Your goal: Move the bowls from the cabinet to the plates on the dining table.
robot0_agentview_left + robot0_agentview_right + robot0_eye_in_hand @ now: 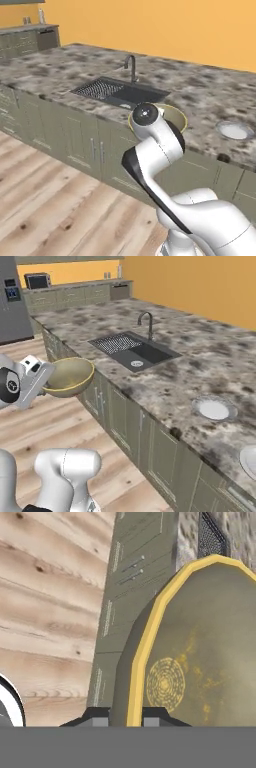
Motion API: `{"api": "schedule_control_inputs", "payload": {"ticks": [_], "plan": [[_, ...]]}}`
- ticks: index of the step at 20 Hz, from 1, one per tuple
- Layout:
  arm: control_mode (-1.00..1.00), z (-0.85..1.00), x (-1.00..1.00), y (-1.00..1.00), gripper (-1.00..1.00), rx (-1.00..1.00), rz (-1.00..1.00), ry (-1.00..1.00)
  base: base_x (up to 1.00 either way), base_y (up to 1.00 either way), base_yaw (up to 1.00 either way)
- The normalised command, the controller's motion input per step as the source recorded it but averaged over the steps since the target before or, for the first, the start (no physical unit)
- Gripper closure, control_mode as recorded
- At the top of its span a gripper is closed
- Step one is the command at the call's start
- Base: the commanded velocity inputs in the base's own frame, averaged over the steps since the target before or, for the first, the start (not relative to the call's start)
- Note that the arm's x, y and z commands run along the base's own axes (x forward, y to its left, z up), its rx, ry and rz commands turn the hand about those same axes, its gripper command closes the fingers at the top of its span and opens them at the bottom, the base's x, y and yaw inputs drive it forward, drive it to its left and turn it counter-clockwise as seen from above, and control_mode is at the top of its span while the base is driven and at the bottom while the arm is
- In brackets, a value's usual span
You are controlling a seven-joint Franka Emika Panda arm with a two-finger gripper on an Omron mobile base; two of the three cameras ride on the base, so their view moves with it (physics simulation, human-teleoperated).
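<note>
The olive bowl (69,376) is being gripped by its yellow rim in the claw (134,714), held in the air beside the counter (175,376) edge. Two plates (214,409) are lying on the counter past the sink (131,348).

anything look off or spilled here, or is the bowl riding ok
Nothing stands out. The tool pinches the olive-tan bowl by its yellowish rim, carried roughly level and empty beside the stone-topped table. Both plates lie flat and bare on the top.
</note>
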Motion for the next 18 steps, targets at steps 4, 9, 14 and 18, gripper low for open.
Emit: {"api": "schedule_control_inputs", "payload": {"ticks": [4,9,14,18], "plan": [[1.0,0.0,0.0,0.0,1.0,0.0,0.0,0.0,-0.19,0.09,-0.59],[1.0,0.0,0.0,0.0,1.0,0.0,0.0,0.0,-0.02,-0.05,-0.47],[1.0,0.0,0.0,0.0,1.0,0.0,0.0,0.0,-0.12,-0.17,-0.41],[1.0,0.0,0.0,0.0,1.0,0.0,0.0,0.0,0.0,-0.47,-0.32]]}}
